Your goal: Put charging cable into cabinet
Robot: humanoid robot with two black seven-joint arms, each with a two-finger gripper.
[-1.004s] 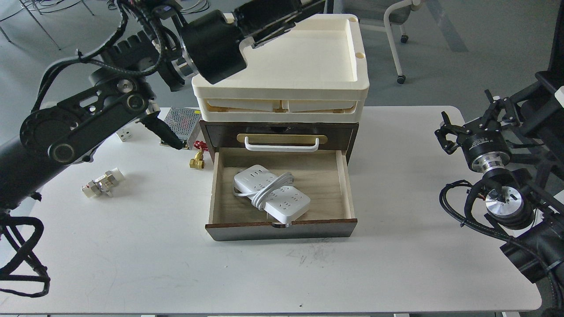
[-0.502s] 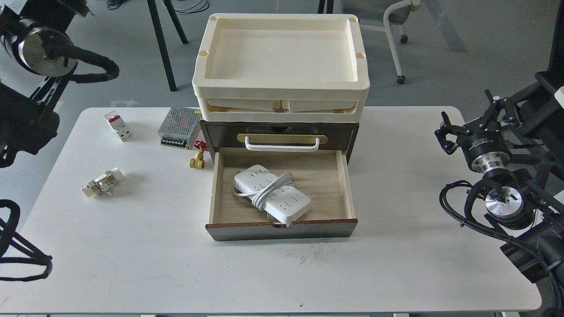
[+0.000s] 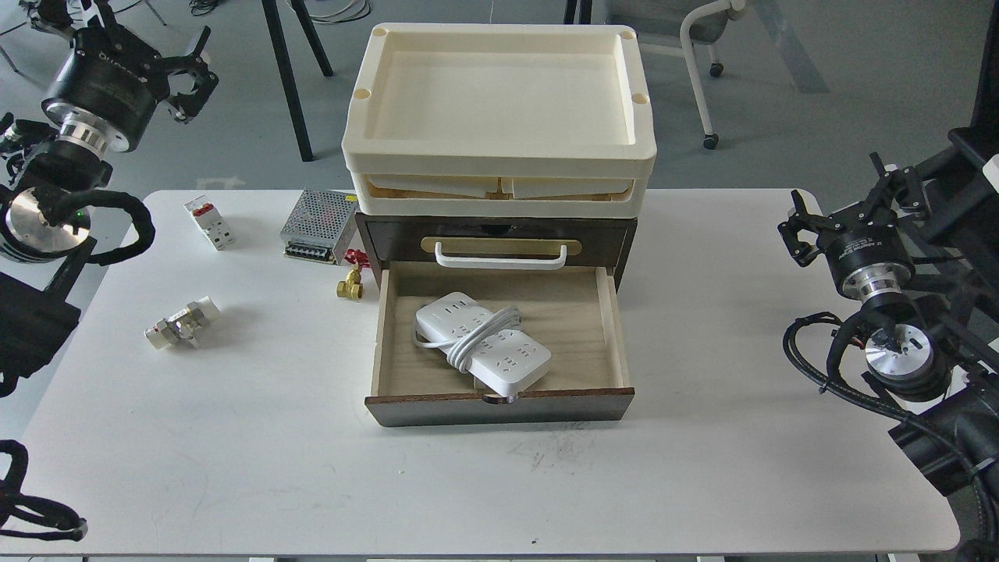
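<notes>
The charging cable point(image 3: 482, 342), a white power strip with its cord wound round the middle, lies diagonally inside the pulled-out light wood drawer point(image 3: 499, 407) of the dark brown cabinet point(image 3: 496, 234). The cabinet's upper drawer, with a white handle on a brass plate, is closed. My left gripper point(image 3: 152, 51) is far off at the upper left, beyond the table edge, open and empty. My right gripper point(image 3: 847, 201) is at the table's right edge, open and empty, well away from the cabinet.
Stacked cream trays point(image 3: 499, 168) sit on top of the cabinet. Left of it lie a perforated silver box point(image 3: 318, 226), a white and red breaker block point(image 3: 209, 222), a brass valve point(image 3: 350, 282) and a small metal fitting point(image 3: 179, 324).
My left arm has swung away from above the trays and the table's left side to the far upper left. My right gripper has shifted slightly. The cable has not moved.
</notes>
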